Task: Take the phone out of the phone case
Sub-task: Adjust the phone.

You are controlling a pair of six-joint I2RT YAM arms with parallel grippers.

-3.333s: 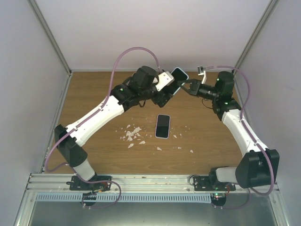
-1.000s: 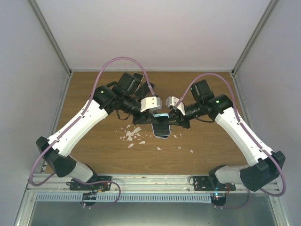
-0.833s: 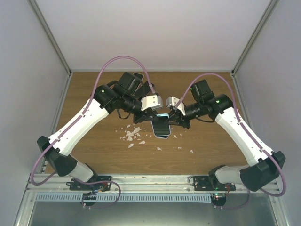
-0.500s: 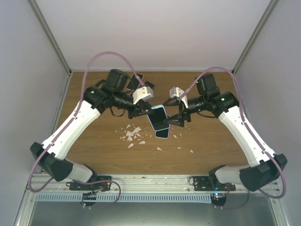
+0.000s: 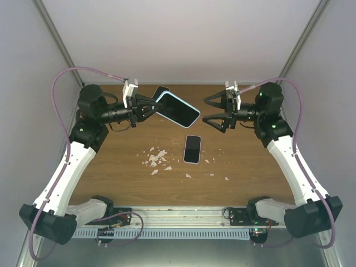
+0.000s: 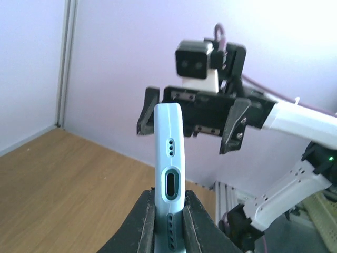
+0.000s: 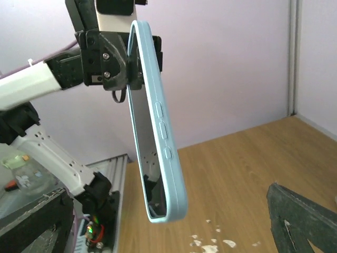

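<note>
My left gripper point(image 5: 149, 108) is raised at the back left and is shut on the short end of the light blue phone case point(image 5: 178, 108). In the left wrist view the jaws clamp the case point(image 6: 168, 153) just beside its port cut-out. The case's broad face looks dark from above; I cannot tell whether anything sits inside it. A phone point(image 5: 192, 149) with a black screen lies flat on the table's middle. My right gripper point(image 5: 206, 110) hangs open at the back right, facing the case point(image 7: 158, 142) across a clear gap, with nothing between its fingers point(image 7: 300, 216).
White crumbs point(image 5: 157, 158) are scattered left of the phone, with smaller specks to its right. A dark flat object point(image 5: 160, 90) lies at the back behind the held case. Enclosure walls stand on three sides and a metal rail point(image 5: 178, 214) runs along the near edge.
Both arms rose from well above the table phone and drew apart. The left carried the case up and to the left. The right gripper opened, let go and swung right.
</note>
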